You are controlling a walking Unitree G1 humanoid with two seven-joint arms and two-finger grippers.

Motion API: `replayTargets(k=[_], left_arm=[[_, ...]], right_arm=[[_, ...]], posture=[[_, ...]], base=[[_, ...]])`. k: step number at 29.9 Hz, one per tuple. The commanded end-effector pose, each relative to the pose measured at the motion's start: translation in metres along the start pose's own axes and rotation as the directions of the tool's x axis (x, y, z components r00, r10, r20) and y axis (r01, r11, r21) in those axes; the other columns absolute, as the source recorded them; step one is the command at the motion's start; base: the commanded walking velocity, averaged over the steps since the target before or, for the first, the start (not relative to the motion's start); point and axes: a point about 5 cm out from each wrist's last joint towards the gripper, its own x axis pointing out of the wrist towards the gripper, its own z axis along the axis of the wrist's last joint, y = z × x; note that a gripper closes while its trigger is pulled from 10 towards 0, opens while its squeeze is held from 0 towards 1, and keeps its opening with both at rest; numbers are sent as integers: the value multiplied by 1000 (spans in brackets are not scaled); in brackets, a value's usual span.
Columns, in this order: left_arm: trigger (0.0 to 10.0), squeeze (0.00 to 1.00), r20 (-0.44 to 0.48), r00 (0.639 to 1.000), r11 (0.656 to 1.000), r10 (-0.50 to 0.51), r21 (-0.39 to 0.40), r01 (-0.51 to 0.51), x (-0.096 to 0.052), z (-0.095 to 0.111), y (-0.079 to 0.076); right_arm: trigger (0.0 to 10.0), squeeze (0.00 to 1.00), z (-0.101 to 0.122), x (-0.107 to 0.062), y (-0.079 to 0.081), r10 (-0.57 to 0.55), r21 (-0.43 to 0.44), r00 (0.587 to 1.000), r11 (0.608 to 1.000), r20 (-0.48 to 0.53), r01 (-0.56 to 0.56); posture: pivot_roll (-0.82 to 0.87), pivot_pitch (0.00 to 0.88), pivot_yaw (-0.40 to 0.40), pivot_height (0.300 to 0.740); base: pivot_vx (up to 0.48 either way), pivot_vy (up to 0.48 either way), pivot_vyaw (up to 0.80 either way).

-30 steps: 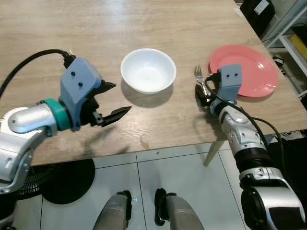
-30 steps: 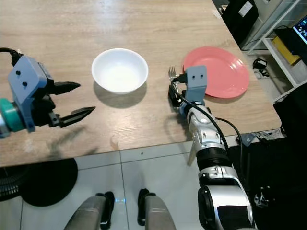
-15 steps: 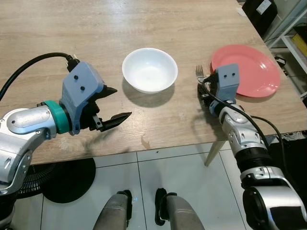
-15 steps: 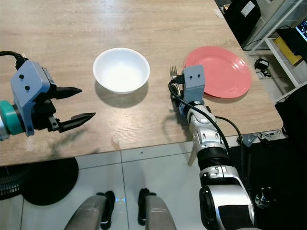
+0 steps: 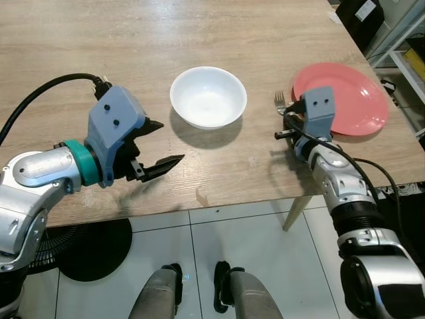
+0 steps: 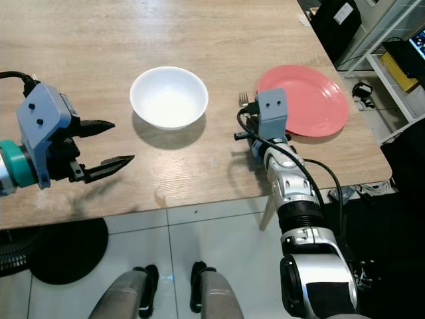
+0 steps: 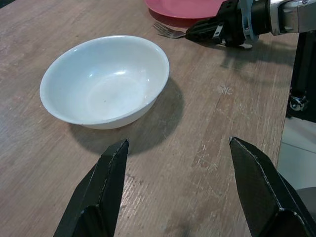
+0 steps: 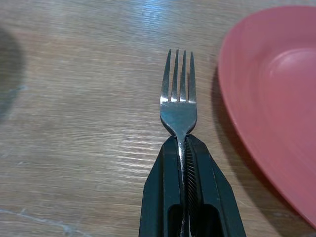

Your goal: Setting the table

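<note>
silver fork (image 8: 178,101), four tines, clamped in right gripper (image 8: 186,148).

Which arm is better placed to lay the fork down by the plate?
The right: its claw is shut on the fork, just left of the plate. The left claw is open, out left of the bowl.

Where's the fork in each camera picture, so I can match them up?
Left eye view: fork, tines showing just left of the pink plate, above the right gripper.
Right eye view: fork, between the white bowl and the plate.
Left wrist view: fork, far side of the bowl.
Right wrist view: fork, handle clamped in the fingers.
Shared landmark: the pink plate's rim.
</note>
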Motion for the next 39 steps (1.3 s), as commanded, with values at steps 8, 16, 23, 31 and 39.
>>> replayTargets(k=[8,16,23,31,39], left_arm=[[10000,0,3,1000,1000,-20,-13,20,8,-7,-6],[10000,0,8,1000,1000,-15,-10,15,10,-8,-5],[10000,0,16,1000,1000,-4,-8,5,11,-7,-5],[10000,0,19,1000,1000,2,-10,-1,11,-8,-5],[10000,0,24,1000,1000,9,-14,-9,11,-8,-5]], right_arm=[[10000,1000,-25,-11,-7,19,57,995,998,-100,-13],[10000,0,-30,-14,1,69,64,991,996,-116,-62],[10000,1000,-33,-13,3,70,63,988,996,-136,-62],[7765,1000,-35,-12,5,77,57,983,996,-169,-69],[6863,0,-41,-11,9,120,156,969,984,-215,-88]], posture=[[115,140,-15,740],[114,131,-15,740],[118,129,-20,740],[118,129,-26,740],[122,131,-30,740]], base=[[0,0,0],[0,0,0],[0,0,0],[0,0,0],[0,0,0]])
